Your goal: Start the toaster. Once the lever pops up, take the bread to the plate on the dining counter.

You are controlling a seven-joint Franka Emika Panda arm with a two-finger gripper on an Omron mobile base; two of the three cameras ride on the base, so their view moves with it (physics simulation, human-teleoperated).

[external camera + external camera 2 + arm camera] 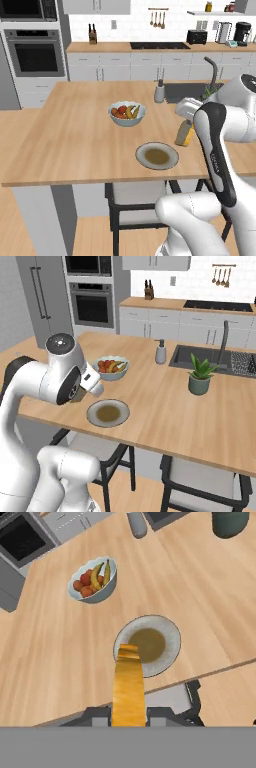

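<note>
The bench point(65, 150) is the widest thing here, a light-wood top with a dark sink point(210, 358) sunk into its far side; every place below is told from the plate. The plate point(157, 155) lies flat on the bench near the front edge, bare, brownish-grey in the middle with a pale rim. Beyond it, toward the middle of the bench, stands a white bowl point(127, 114) of fruit, apart from the plate. Farther back than the bowl, at the sink's near corner, a grey soap bottle point(159, 92) stands upright. Well off to the plate's right, in front of the sink, sits a small plant point(200, 376) in a grey-green pot. Under the bench edge just in front of the plate is a dark-framed chair point(135, 197) with a pale seat. Far behind the plate, on the back counter against the wall, sits the black toaster point(197, 36). The hand point(186, 131) hangs just to the plate's right and above it, clenched on the bread point(128, 684). In the hand view the bread stands edge-on between the finger tips, orange-tan crust toward the camera, its far end over the plate's near rim. The bread is off the bench and not touching the plate.
</note>
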